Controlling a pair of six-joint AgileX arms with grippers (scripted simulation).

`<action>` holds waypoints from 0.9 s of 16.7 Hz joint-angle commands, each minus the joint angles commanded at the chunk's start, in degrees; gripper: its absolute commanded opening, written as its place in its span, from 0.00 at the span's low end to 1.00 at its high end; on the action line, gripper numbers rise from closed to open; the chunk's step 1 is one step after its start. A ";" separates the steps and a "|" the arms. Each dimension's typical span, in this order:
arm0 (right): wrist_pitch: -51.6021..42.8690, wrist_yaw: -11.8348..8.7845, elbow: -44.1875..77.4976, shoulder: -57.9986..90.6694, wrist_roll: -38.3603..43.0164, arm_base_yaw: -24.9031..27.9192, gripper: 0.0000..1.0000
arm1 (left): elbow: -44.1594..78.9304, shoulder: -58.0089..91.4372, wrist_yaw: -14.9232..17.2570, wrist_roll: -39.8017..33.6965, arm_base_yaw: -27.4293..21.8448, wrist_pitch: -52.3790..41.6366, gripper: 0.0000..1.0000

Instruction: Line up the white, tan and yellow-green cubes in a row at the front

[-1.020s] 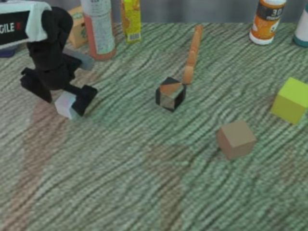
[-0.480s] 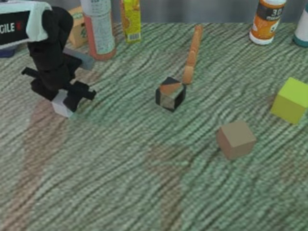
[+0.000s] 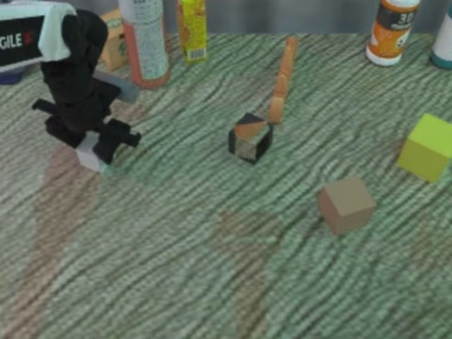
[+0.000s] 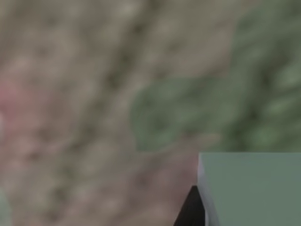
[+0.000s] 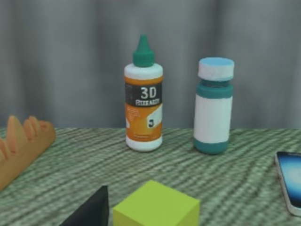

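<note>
Since one second ago, left claw (image 3: 90, 143) has stayed clamped on the small matte white cube (image 3: 89, 153), far left on the worktop (image 3: 212, 282), for transfer to the near row. Tan cube (image 3: 346, 205) and yellow-green cube (image 3: 427, 147) wait right. Left wrist view: cube face (image 4: 251, 188) fills one corner. Right wrist view: yellow-green cube (image 5: 157, 207) close below; right claw state undeterminable.

White cube (image 3: 90, 152) far left; tan cube (image 3: 345, 204), yellow-green cube (image 3: 426, 147) right.

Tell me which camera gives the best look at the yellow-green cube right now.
The top view: the yellow-green cube shows nearly whole at the table's right edge, right of the tan cube. The right wrist view catches only its upper part, close up. The left wrist view does not show it.
</note>
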 joint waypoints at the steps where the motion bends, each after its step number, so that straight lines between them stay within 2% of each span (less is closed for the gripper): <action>1: 0.00 0.00 0.00 0.00 0.00 0.00 1.00 | 0.45 -1.93 0.54 -0.30 0.06 -0.65 0.00; 4: 0.00 0.00 0.00 0.00 0.00 0.00 1.00 | 2.33 -2.51 0.58 -0.28 0.24 -3.04 0.00; 10: 0.00 0.00 0.00 0.00 0.00 0.00 1.00 | 9.45 -5.71 0.50 -0.40 1.11 -13.57 0.00; 15: 0.00 0.00 0.00 0.00 0.00 0.00 1.00 | 9.67 -5.67 0.47 -0.40 0.73 -13.78 0.00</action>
